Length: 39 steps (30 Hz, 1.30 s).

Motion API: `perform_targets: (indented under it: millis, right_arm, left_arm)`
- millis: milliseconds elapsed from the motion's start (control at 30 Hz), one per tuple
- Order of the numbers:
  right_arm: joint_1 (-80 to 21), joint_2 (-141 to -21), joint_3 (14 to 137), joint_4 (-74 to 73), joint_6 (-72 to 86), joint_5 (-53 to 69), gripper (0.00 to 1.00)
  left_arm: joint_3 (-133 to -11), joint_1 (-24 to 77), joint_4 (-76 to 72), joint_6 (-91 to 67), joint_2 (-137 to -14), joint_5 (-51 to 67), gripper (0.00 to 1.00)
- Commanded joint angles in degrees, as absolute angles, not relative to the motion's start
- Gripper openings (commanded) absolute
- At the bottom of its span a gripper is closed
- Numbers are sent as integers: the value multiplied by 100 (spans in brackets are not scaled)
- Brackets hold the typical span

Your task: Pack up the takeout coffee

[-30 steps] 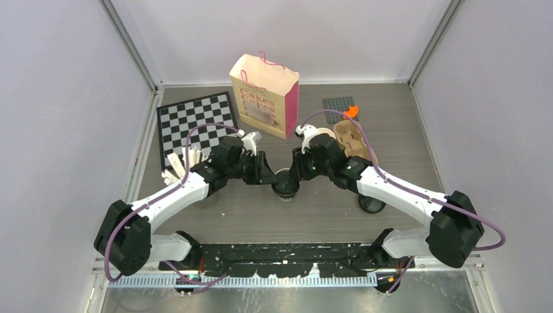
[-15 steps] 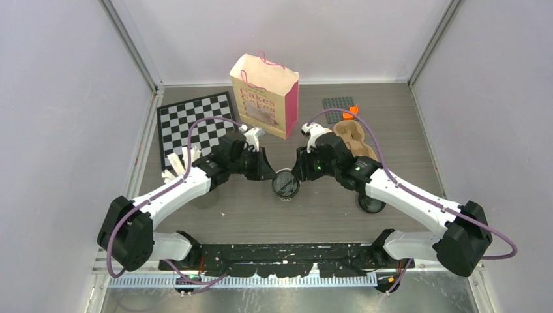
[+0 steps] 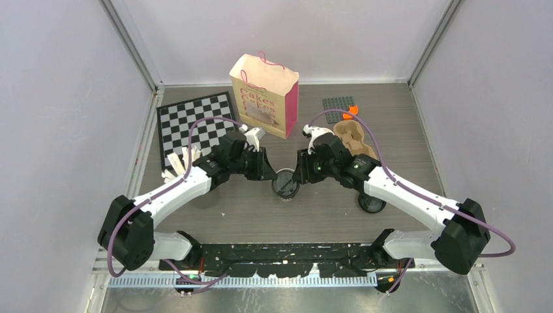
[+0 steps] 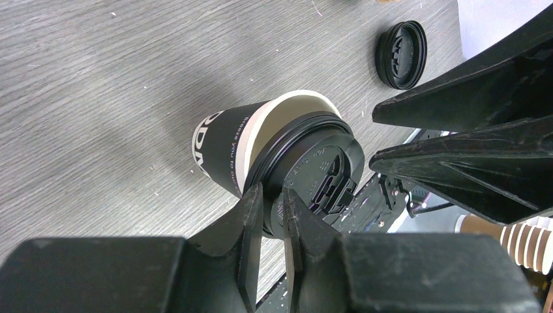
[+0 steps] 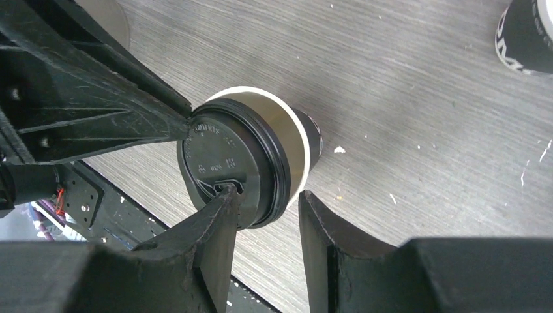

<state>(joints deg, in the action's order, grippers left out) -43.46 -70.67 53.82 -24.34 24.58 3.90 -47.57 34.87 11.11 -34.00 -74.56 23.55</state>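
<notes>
Black lid [image 4: 306,163] askew on cup [image 4: 222,147]; left claw [image 4: 272,197] pinches its rim, right claw [image 5: 267,197] half-open astride it

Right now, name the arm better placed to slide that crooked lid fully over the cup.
Left, probably. The left gripper sits nearly shut at the overhanging edge of the lid, next to one end of the bare white rim of the cup; pushing forward should centre it. The right gripper stands open beside it.

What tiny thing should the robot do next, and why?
Probably nudge the black lid sideways and press it down: it sits crooked on the coffee cup, white rim bare on one side. The left gripper pinches its edge; the right gripper is open.
</notes>
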Motion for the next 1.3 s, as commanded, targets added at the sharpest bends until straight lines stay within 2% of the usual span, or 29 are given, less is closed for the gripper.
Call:
perform_targets:
  millis: [0,433,633,967,1100,1267]
  right_arm:
    - [-4486,-7094,5603,-2575,2833,175,45]
    - [-5068,-7523,5950,-2873,2789,-851,43]
    - [-5124,-7602,6035,-2906,2722,-1016,31]
    - [-5141,-7620,6059,-2955,2646,-1033,22]
    - [-5134,-7574,6081,-2929,2653,-982,22]
    - [-5135,-7570,6143,-2910,2600,-1002,21]
  left_arm:
    - [-4966,3509,1072,-3315,-7477,2333,20]
    - [-4975,3512,1069,-3332,-7477,2338,20]
    - [-4984,3515,1072,-3345,-7489,2362,21]
    - [-4983,3510,1072,-3365,-7477,2382,21]
    - [-5013,3510,1096,-3395,-7421,2370,25]
    - [-5099,3512,1269,-3417,-7243,2203,37]
